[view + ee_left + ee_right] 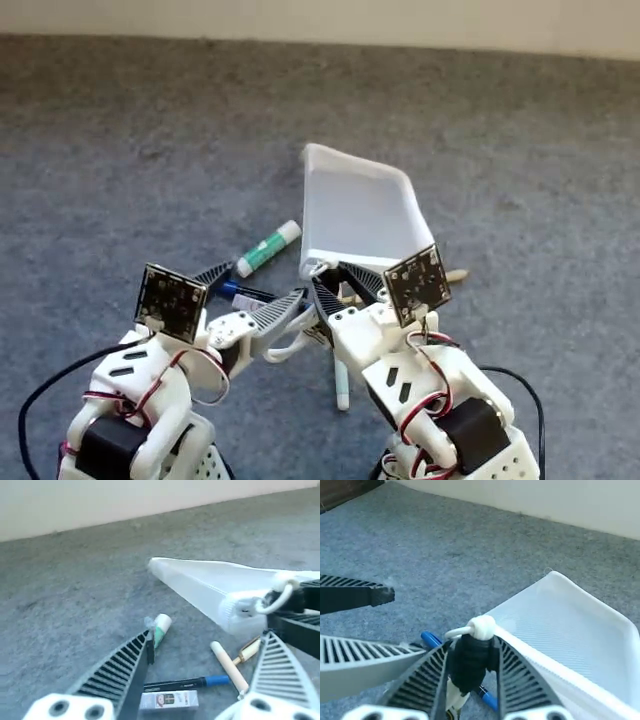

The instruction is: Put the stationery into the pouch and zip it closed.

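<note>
My right end effector (472,649) is clamped on the zip pull (481,626) of the pouch (360,215) mid-tabletop, I'd judge to steady it for loading. My left end effector (209,639) hangs wide open and empty over the glue stick (268,249) and pen (187,683), both just beside the pouch.

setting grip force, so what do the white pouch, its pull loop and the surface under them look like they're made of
The pouch: probably matte, translucent white mesh or woven plastic; a fine ribbed weave shows. The pull loop: seemingly white knotted cord, gripped in the right end effector. The surface: likely grey short-pile carpet, fuzzy and speckled.
</note>
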Robot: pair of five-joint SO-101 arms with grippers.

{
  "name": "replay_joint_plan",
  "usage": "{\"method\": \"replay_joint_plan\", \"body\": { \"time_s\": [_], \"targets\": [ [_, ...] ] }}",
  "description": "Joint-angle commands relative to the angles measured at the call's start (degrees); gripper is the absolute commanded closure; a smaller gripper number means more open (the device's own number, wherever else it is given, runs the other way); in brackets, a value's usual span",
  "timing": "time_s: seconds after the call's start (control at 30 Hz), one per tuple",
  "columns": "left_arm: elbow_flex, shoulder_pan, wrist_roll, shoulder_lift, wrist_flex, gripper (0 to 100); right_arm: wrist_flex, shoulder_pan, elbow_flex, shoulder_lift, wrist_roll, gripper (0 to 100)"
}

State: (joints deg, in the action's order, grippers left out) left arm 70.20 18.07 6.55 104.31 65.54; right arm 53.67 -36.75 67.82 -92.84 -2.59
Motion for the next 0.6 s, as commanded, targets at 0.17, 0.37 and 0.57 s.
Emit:
{"method": "replay_joint_plan", "body": {
  "time_s": [0.17,0.37,0.57],
  "targets": [
    [-2.5,2.1,0.7,-0.8,-3.1,70,-0.7,0.7,-0.3,-0.9,0.2,99.4],
    [1.3,2.1,0.8,-0.8,-8.4,70,-0.4,0.7,-0.6,-0.9,0.2,99.4],
    [4.4,2.1,0.5,-0.8,-10.1,70,-0.7,0.7,-0.7,-0.9,0.2,99.4]
  ]
}}
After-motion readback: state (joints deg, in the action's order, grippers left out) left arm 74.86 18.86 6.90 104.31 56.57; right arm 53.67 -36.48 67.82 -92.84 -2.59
